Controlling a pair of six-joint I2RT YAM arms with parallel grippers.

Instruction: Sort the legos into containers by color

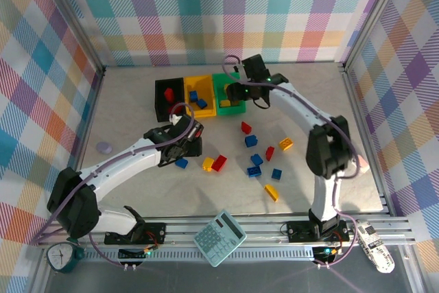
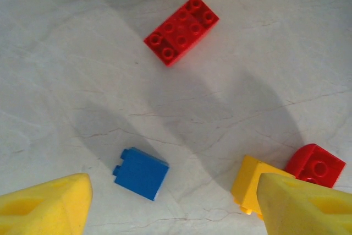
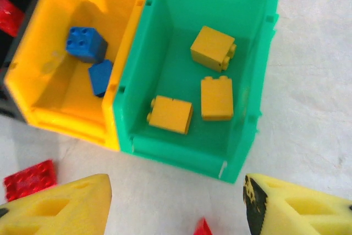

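Marbled tabletop (image 1: 116, 121) carries roughly a dozen unsorted legos (image 1: 251, 141); green bin (image 3: 181, 155) has three yellow, yellow bin (image 3: 60, 119) two blue (left gripper (image 2: 173, 191), right gripper (image 3: 176, 196) both wide, empty).

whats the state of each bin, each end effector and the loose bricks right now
green bin, upright, holds three yellow bricks
yellow bin, upright, holds two blue bricks
black bin, upright, holds two red bricks
left end effector, open, empty, above a blue brick
right end effector, open, empty, at the green bin
loose legos, several, unsorted on the table
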